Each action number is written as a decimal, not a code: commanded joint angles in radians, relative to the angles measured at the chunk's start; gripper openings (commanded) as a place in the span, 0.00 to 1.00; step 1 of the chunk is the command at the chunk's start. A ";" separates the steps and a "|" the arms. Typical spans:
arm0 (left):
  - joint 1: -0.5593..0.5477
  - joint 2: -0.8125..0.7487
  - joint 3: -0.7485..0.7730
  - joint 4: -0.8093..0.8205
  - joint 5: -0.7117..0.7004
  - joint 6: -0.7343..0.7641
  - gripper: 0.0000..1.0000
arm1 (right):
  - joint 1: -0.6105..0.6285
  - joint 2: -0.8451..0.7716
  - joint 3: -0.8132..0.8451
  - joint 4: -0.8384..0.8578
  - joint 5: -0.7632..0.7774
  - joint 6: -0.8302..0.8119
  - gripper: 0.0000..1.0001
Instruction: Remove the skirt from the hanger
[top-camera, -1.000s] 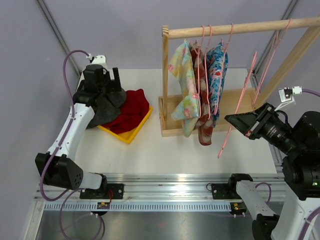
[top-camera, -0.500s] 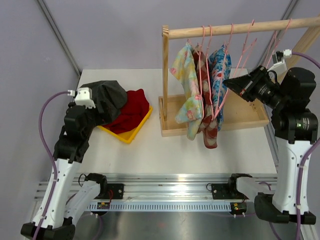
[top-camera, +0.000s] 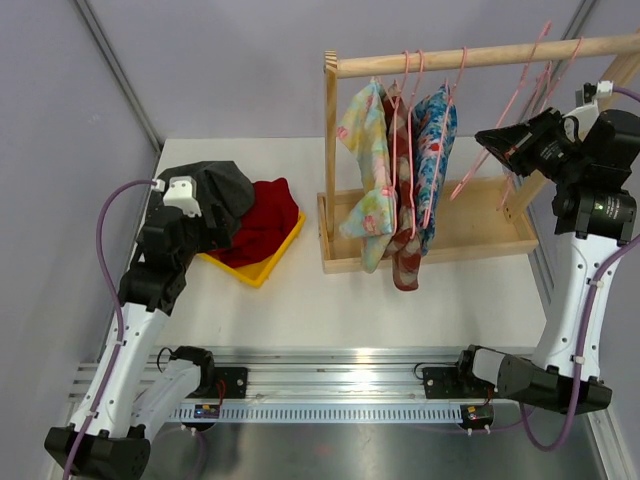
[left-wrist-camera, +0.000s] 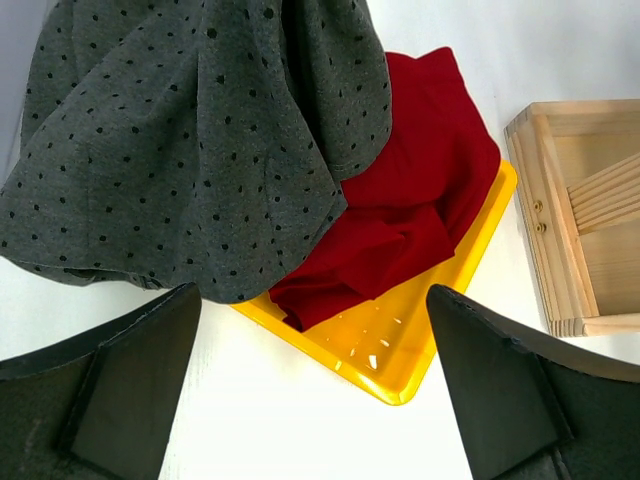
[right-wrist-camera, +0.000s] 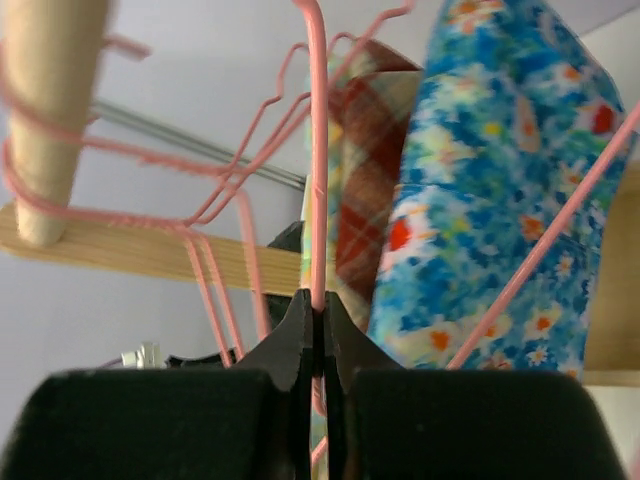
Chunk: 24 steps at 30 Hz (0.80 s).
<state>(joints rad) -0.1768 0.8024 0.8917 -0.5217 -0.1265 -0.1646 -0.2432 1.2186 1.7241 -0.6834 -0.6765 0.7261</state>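
The grey dotted skirt (top-camera: 218, 192) lies in a heap over a red garment (top-camera: 266, 224) in the yellow tray (top-camera: 256, 271), off any hanger. In the left wrist view the skirt (left-wrist-camera: 190, 140) fills the top left. My left gripper (left-wrist-camera: 312, 294) hangs open above the tray's near corner (left-wrist-camera: 400, 370) with nothing between its fingers. My right gripper (top-camera: 488, 135) is shut on the wire of a bare pink hanger (top-camera: 508, 112), held high beside the wooden rail (top-camera: 480, 55). In the right wrist view the hanger wire (right-wrist-camera: 317, 150) rises straight out of the closed jaws (right-wrist-camera: 317, 305).
Three more garments hang on pink hangers from the rail: pastel floral (top-camera: 366, 170), red plaid (top-camera: 406, 250), blue floral (top-camera: 438, 140). Further bare hangers (top-camera: 548, 100) hang at the rail's right end. The rack's wooden base tray (top-camera: 470, 240) sits at the right.
My left arm has drawn back from the tray, leaving the grey skirt there. My right arm has moved the bare hanger level, back toward the rail.
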 joint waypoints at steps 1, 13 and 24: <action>0.000 -0.022 0.006 0.048 0.028 0.011 0.99 | -0.074 -0.002 -0.077 0.122 -0.147 0.064 0.00; 0.000 -0.011 0.009 0.045 0.028 0.013 0.99 | -0.091 -0.047 -0.067 0.033 -0.126 0.020 0.33; 0.000 -0.006 0.009 0.045 0.031 0.016 0.99 | -0.094 -0.119 0.167 -0.284 0.242 -0.155 0.88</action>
<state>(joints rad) -0.1768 0.7940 0.8917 -0.5217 -0.1223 -0.1612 -0.3347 1.1557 1.7939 -0.8612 -0.6159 0.6556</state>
